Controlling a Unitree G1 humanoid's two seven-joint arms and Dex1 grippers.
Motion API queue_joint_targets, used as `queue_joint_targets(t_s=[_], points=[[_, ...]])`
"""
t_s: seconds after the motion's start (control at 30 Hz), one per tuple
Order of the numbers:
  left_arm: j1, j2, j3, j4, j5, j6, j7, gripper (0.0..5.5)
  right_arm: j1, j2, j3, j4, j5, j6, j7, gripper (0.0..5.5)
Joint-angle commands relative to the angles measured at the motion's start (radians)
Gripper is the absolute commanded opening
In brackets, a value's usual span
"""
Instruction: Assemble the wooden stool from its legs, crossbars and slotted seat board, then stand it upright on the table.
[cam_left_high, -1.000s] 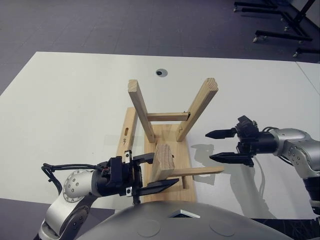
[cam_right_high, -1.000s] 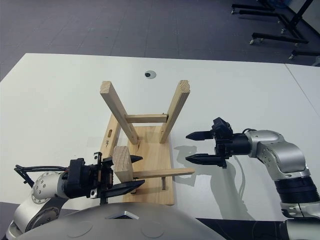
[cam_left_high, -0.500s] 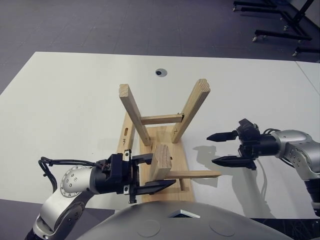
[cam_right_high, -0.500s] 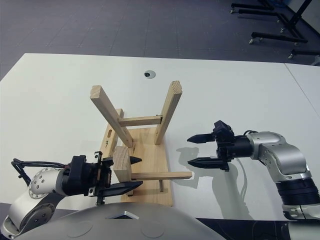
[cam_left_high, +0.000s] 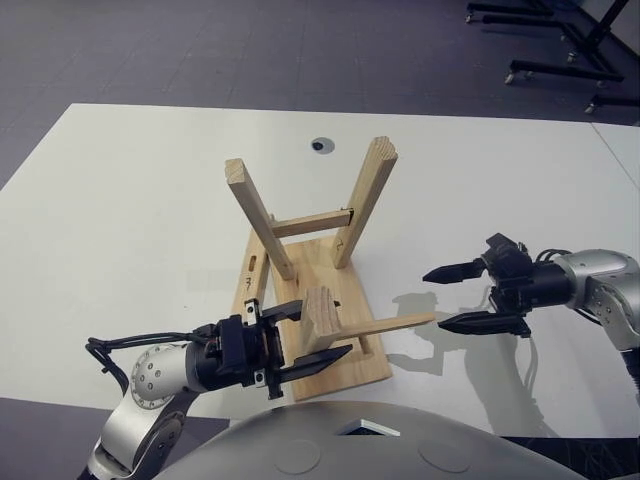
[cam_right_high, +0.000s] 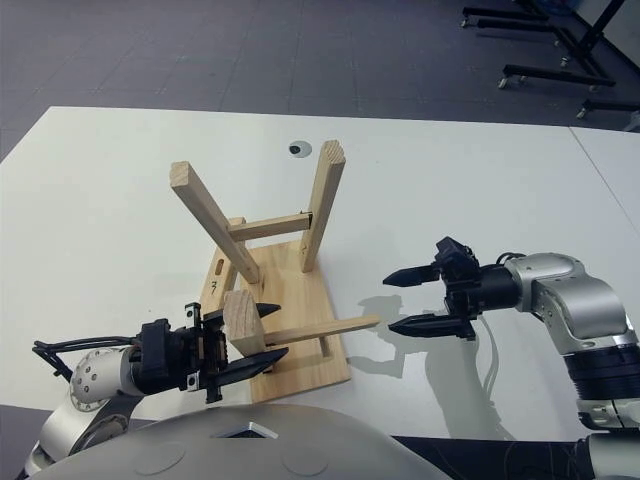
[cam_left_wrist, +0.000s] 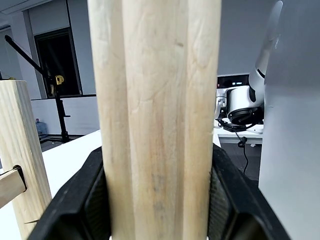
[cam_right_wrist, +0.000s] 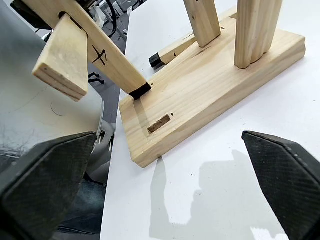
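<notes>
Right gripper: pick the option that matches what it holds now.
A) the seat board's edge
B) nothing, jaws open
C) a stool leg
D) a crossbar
B: the right gripper hangs over the table with jaws open and empty, apart from the seat board; the left gripper is the one clamped on the near leg.

1. From the head, we are looking down across the table (cam_left_high: 120, 200); both eyes are sharing the stool (cam_right_high: 290, 295).
2. Our left wrist camera is sitting tight against a stool leg (cam_left_wrist: 155, 125).
3. Our right wrist camera is facing the seat board (cam_right_wrist: 210, 90) from low nearby.
</notes>
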Motion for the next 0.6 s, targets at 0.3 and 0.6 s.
queue_joint_targets(t_s=[0.3,0.6], points=[[0.038,0.176,-0.062,0.066,0.091,0.138,-0.015,2.04,-0.04,0.001,0.019,0.001,-0.018,-0.002,-0.01,5.35],[0.006,0.157,-0.002,0.153,0.105,0.055,0.031,2.04,-0.015,0.021,0.013,-0.024,-0.011,-0.005,-0.042,5.35]])
